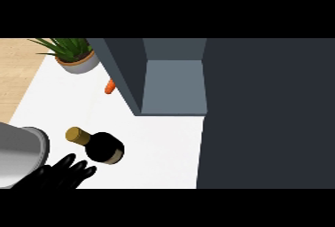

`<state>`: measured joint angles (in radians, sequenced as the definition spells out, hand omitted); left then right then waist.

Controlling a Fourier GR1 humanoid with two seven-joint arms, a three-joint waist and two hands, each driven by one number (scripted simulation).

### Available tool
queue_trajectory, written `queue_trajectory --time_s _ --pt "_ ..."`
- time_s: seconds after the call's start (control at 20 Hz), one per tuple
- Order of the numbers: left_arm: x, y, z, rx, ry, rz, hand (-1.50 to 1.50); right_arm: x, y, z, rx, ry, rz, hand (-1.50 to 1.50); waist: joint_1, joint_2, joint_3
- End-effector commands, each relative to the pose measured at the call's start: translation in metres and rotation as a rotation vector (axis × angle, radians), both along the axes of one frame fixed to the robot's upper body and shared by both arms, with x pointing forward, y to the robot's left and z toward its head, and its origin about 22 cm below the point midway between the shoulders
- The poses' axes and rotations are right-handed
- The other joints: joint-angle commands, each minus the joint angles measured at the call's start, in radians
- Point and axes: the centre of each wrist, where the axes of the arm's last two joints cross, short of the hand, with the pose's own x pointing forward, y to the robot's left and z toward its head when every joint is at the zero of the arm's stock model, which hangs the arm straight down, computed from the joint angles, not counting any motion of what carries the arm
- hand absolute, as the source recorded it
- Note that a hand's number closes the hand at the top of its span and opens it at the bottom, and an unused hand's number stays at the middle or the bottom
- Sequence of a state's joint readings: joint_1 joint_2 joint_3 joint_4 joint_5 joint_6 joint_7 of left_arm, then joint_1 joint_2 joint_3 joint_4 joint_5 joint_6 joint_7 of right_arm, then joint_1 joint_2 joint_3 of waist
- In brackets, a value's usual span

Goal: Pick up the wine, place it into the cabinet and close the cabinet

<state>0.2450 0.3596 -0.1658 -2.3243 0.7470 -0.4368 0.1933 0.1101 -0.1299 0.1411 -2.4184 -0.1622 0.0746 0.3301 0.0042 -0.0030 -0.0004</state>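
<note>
The wine bottle (pixel 103 147), dark with a gold cap, stands on the white counter (pixel 163 150) at lower left, its neck leaning toward the upper left. My left hand (pixel 60 174) comes in from the lower left corner. Its fingers are relaxed and open, just below and left of the bottle and holding nothing. The dark grey cabinet (pixel 124 71) stands open behind the bottle, showing a lighter inner shelf (pixel 173 84). Its wide dark door (pixel 268 115) is swung out and fills the right side. My right hand does not show.
A potted green plant (pixel 75 57) stands at the counter's far left corner. An orange carrot (pixel 110 86) lies beside the cabinet's left wall. Wooden floor (pixel 16 75) shows beyond the counter's left edge.
</note>
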Motion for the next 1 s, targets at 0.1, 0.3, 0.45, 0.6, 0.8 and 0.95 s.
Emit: queue_trajectory --time_s 0.1,0.3,0.45,0.6,0.8,0.95 --pt "-0.034 -0.008 0.036 -0.054 -0.059 -0.055 -1.5 -0.02 0.006 0.019 0.018 -0.013 -0.003 -1.5 0.003 -0.002 0.0" --pt "-0.046 -0.013 0.036 -0.076 -0.027 -0.049 -1.5 -0.024 -0.002 0.018 -0.006 -0.006 -0.007 -1.5 0.003 -0.004 0.001" --pt "-0.04 -0.011 0.042 -0.07 -0.036 -0.024 -1.5 -0.008 -0.01 0.018 0.003 -0.002 0.003 -1.5 0.005 -0.001 0.002" --pt "-0.044 -0.013 0.037 -0.084 -0.011 0.01 -1.5 -0.023 0.004 0.026 0.028 -0.019 -0.018 -1.5 0.006 -0.004 0.001" --pt "-0.044 -0.009 0.039 -0.073 0.001 0.039 -1.5 -0.006 0.003 0.024 0.006 -0.018 -0.023 -1.5 0.01 -0.002 0.001" --pt "-0.041 -0.006 0.041 -0.072 0.055 0.062 -1.5 -0.026 0.001 0.03 -0.006 0.002 0.007 -1.5 0.001 -0.003 0.001"
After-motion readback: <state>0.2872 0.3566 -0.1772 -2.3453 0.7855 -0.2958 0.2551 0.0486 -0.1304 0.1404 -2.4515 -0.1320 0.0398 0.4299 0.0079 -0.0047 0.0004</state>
